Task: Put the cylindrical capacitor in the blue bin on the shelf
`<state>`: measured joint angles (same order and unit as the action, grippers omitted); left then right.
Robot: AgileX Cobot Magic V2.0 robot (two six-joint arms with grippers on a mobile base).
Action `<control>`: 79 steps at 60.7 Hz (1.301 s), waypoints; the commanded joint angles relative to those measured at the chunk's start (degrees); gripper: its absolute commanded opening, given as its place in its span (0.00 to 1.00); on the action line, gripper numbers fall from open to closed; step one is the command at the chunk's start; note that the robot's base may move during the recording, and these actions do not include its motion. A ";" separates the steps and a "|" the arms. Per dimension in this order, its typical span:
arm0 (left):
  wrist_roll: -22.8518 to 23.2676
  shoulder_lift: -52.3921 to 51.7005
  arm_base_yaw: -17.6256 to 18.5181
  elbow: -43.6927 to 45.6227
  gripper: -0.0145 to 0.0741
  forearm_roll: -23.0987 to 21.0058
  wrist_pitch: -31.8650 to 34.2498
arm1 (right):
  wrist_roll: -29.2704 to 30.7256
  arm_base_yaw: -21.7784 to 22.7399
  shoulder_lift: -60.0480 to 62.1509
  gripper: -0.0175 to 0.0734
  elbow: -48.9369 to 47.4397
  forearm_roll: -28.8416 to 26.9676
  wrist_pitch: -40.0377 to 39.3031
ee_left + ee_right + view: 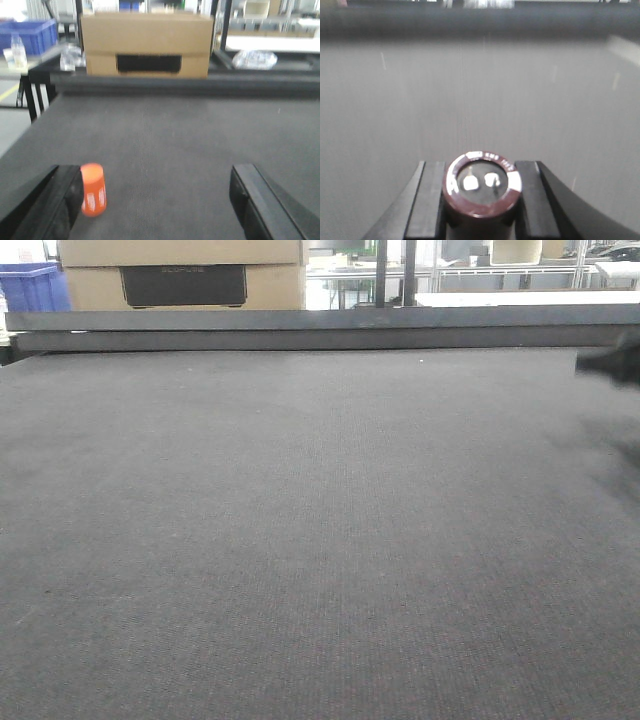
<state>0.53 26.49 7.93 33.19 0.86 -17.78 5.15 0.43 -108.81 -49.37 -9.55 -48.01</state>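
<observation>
The cylindrical capacitor (pixel 481 182) is a dark maroon cylinder with two pale terminals on its dark top. In the right wrist view it stands upright between my right gripper's fingers (pixel 427 200), which press on both its sides. My right gripper (pixel 482 192) is shut on it, above the grey felt table. My left gripper (pixel 156 175) is open wide and low over the same table. A small orange cylinder (pixel 93 189) stands right next to its left finger. Shelving shows in the background of the front and left wrist views.
The dark grey felt table (pixel 300 520) ends at a raised dark rail (pixel 320 330) at the back. Beyond it sit a cardboard box (pixel 145 45) and a blue crate (pixel 30 285) at far left. A dark blurred part of my right arm (pixel 612 360) juts in at the right edge.
</observation>
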 commanded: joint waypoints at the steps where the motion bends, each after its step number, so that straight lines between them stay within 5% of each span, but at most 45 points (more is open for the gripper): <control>1: 0.19 2.49 0.41 -2.77 0.73 0.03 3.00 | 0.06 0.23 7.91 0.11 0.89 -0.24 0.58; 16: 0.19 13.94 0.41 -14.10 0.73 0.03 25.82 | 0.06 0.23 29.49 0.11 1.03 -0.24 19.67; 29: 0.19 33.32 -2.17 -15.28 0.80 -0.86 44.60 | 0.06 0.23 40.91 0.11 1.03 1.66 28.67; 39: 0.19 48.87 -5.57 -14.70 0.83 -7.20 62.05 | 0.06 0.23 45.01 0.11 1.03 1.90 31.15; 52: 0.19 64.19 -6.91 -6.59 0.83 -7.19 63.41 | 0.06 0.23 47.31 0.11 1.03 3.76 33.43; 79: -0.53 78.79 -9.06 7.62 0.83 -11.29 63.18 | 0.06 0.23 47.43 0.11 1.03 3.76 33.58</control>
<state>0.00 103.21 -0.42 38.92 -9.77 44.32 5.15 0.43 -62.03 -48.40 -6.36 -13.22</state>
